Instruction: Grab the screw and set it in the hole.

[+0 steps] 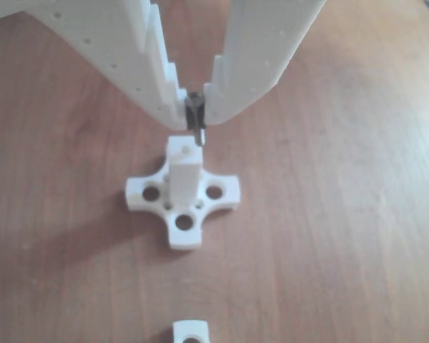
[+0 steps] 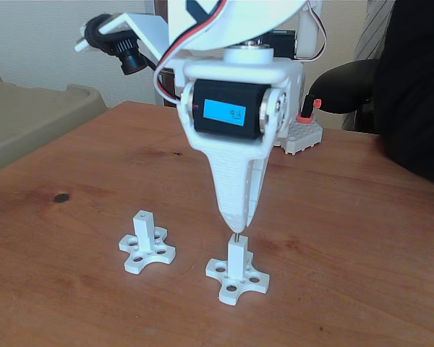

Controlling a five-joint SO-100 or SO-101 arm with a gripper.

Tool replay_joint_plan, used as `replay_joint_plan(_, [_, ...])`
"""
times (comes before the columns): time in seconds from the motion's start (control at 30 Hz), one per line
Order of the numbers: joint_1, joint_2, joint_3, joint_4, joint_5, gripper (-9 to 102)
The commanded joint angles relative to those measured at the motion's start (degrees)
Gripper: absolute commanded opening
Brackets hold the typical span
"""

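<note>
One thin, light, slippery steel screw (image 1: 195,118) hangs pinched by its head in your tool (image 1: 194,107), tip just above the near post's hole (image 1: 181,152); keep that grip firm.

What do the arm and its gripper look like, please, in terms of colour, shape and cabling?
The gripper is white printed plastic. Its two fingers taper to a point, with stepped inner edges and small holes. Above, in the fixed view, a black servo bears a blue label, and red, black and white cables loop up the white arm.
</note>
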Motion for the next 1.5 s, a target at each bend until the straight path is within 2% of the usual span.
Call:
replay_joint_plan(0.0, [-0.4,2.4,-0.4,0.4,-0.4,-4])
replay_joint_plan(1.47, [-0.5,0.8,-0.3,0.7,-0.5,-4])
